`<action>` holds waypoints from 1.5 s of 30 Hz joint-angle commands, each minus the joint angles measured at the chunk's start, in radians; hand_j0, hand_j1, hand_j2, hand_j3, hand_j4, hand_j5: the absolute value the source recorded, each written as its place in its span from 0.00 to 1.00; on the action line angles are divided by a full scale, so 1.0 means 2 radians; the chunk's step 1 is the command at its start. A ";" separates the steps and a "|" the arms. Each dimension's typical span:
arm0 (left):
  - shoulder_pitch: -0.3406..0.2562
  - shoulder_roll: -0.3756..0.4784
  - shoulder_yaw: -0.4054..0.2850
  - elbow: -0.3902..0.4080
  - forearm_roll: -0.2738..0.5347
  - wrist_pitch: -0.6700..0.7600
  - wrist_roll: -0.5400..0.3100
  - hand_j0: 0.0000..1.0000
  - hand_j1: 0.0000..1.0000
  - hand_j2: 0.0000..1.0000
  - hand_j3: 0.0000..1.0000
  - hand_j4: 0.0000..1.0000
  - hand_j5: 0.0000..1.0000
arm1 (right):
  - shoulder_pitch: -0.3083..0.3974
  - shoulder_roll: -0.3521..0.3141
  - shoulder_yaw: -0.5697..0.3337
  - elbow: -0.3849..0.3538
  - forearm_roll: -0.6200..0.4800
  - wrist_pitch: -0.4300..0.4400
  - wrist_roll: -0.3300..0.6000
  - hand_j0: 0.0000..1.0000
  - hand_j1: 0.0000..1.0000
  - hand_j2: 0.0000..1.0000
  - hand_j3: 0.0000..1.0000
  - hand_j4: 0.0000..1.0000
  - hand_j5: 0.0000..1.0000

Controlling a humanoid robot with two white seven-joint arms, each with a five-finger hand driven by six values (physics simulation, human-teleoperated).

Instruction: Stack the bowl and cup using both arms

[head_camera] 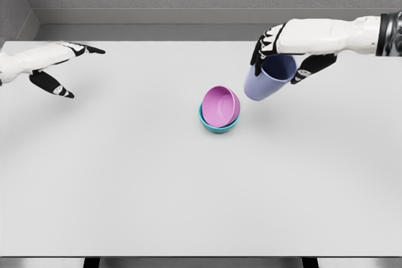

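1. The lavender plastic cup (269,77) is held off the table, tilted so its base points down and to the left, just beside and above the right edge of the bowls at the table's middle.
2. The right hand (290,54) is closed around the cup's upper part: dark fingertips curl over the rim on the far side and the thumb presses the near side, so the open mouth sits inside the grip.
3. The pink plastic bowl (220,105) already sits nested in the teal plastic bowl (217,126), leaning a little to the right, so only a crescent of teal rim shows at the left and front.
4. The step in hand appears to be carrying the cup over the nested bowls and setting it into the pink one.
5. To do this well, the cup's base should be brought over the centre of the pink bowl before any descent, since it now hangs off to the right and would catch the rim.
6. Righting the cup somewhat would probably let the base land flat in the hollow; the fingers should loosen only once it rests there.
7. A slow, straight lowering seems wise, because a sideways nudge could slide the light bowls along the smooth table.
8. The left hand (53,67) hovers well apart at the far left of the white table (125,186), fingers spread and holding nothing.
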 commanded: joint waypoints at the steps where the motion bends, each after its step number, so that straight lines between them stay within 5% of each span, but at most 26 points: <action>1: 0.001 -0.002 0.001 -0.002 0.003 0.001 0.000 1.00 1.00 1.00 1.00 1.00 1.00 | 0.000 0.005 -0.001 -0.001 -0.003 0.002 0.000 0.57 0.57 0.57 0.57 0.57 0.57; 10: 0.027 0.000 0.021 -0.037 0.003 0.001 -0.003 1.00 1.00 1.00 1.00 1.00 1.00 | -0.001 0.020 -0.001 -0.001 -0.003 0.002 0.000 0.57 0.57 0.57 0.57 0.57 0.57; 45: 0.027 0.002 0.021 -0.041 0.003 0.001 -0.002 1.00 1.00 1.00 1.00 1.00 1.00 | -0.004 0.090 0.005 0.006 0.023 0.002 0.000 0.57 0.57 0.57 0.57 0.57 0.57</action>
